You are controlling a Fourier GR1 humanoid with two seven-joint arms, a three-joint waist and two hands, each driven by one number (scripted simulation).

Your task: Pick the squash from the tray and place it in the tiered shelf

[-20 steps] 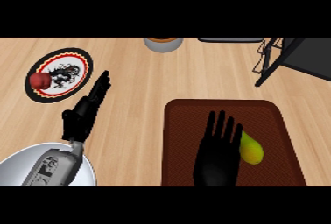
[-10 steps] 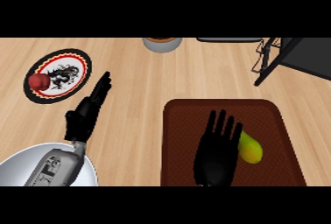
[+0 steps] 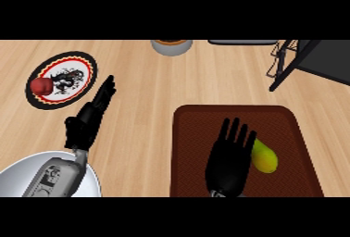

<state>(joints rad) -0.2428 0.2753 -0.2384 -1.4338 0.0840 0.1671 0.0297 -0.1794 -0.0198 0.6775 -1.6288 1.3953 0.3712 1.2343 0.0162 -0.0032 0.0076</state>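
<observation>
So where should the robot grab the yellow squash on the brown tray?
Probably around its middle, coming down from above. The squash lies flat on the tray, long and rounded, pointing roughly up and down in the head view, so fingers could close across its narrow width. The right hand, fingers straight, is already right beside its left side; a small shift right should put it over the squash.

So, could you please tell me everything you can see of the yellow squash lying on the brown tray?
The yellow squash is a smooth, elongated vegetable, yellow with a greenish tinge toward its upper end. It lies flat on the dark brown rectangular tray, in the tray's right half, its long axis running roughly up and down the view, slightly tilted. The robot's black right hand, fingers straight, sits just to its left and overlaps its left edge; whether they touch cannot be told. Nothing else is near it.
</observation>
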